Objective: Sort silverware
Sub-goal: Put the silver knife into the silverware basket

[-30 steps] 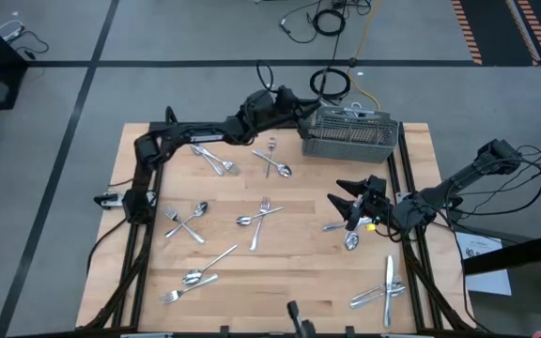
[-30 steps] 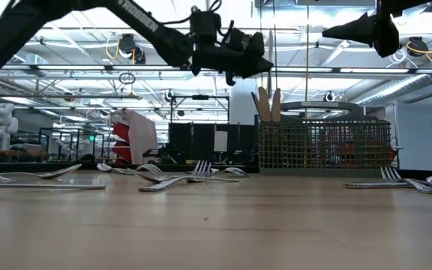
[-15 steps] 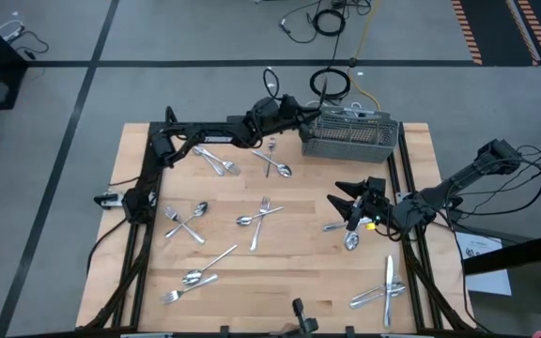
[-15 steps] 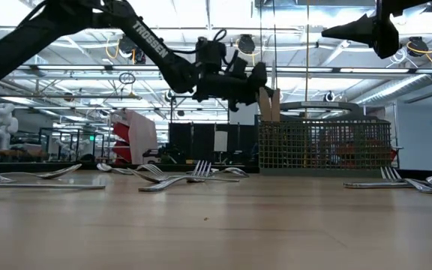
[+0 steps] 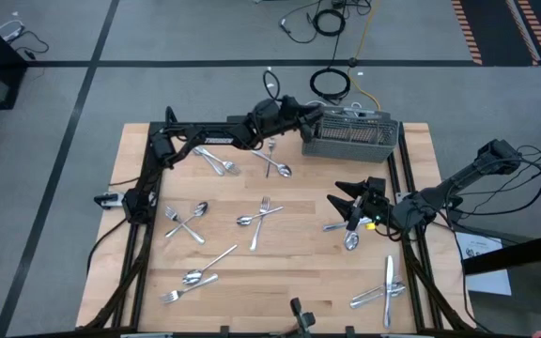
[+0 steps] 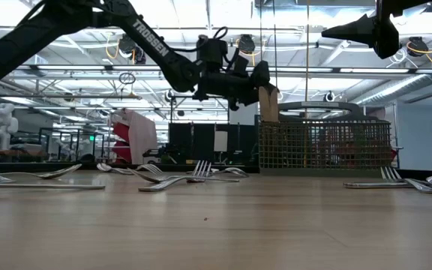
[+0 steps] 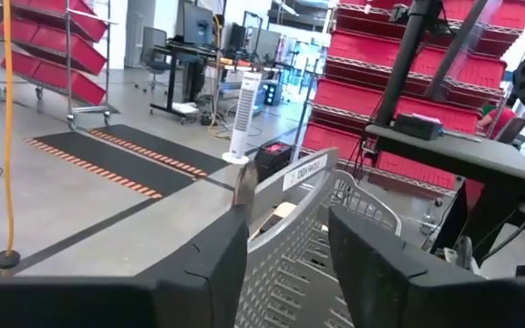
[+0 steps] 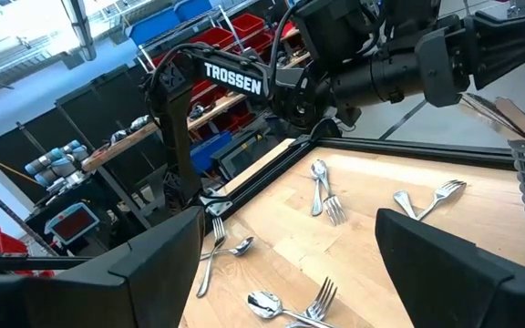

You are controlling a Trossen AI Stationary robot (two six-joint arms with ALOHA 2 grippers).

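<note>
The left gripper [image 5: 312, 119] hangs at the upper middle of the overhead frame, over the left end of the grey mesh caddy [image 5: 350, 134]; its fingers [image 7: 203, 264] stand apart with a utensil between them. The right gripper [image 5: 341, 201] hovers at the right centre, fingers spread wide and empty, above a spoon [image 5: 351, 239] and fork. The rest of the silverware [image 5: 261, 214] lies scattered across the wooden table [image 5: 299, 282], from the upper middle down to the lower left and lower right.
</note>
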